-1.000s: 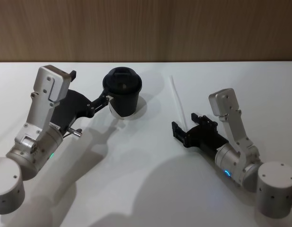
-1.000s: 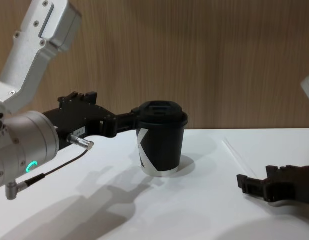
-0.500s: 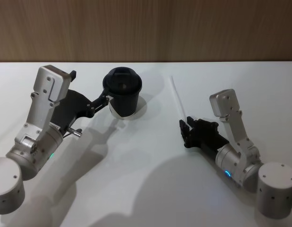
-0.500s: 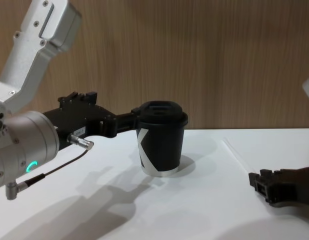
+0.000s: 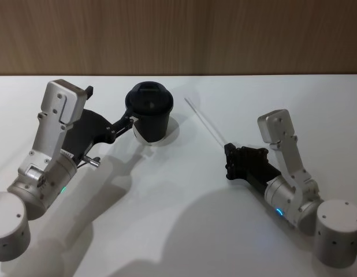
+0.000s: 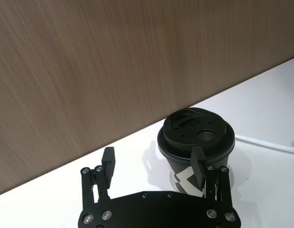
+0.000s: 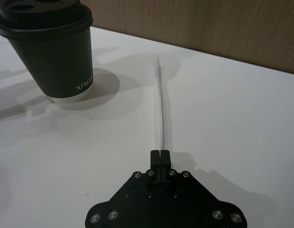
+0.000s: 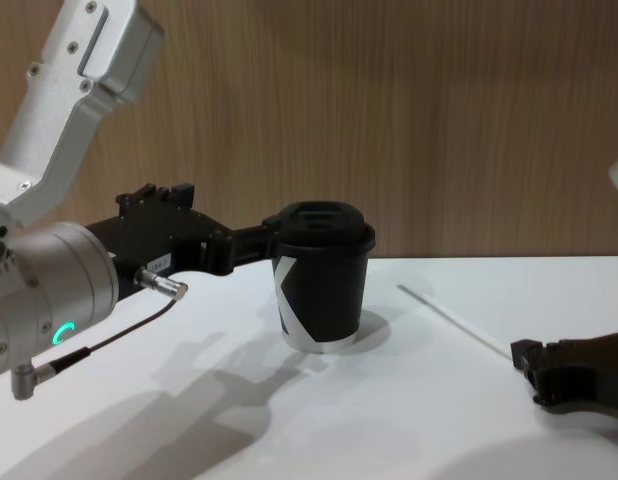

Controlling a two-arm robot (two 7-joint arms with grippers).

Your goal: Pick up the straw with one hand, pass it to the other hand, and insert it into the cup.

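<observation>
Our right hand (image 7: 160,154) pinches the straw (image 7: 161,109) end, right of the cup (image 7: 56,52); our left hand (image 6: 153,154) gapes wide beside the cup.

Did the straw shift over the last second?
Yes. The straw, pinched by the right tool, swung its far end left, toward the cup.

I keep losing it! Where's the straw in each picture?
Head view: straw right of the cup, end pinched in the right hand.
Chest view: straw right of the cup.
Left wrist view: straw past the cup.
Right wrist view: straw beside the cup.
Shared landmark: the cup, left hand open at it.
</observation>
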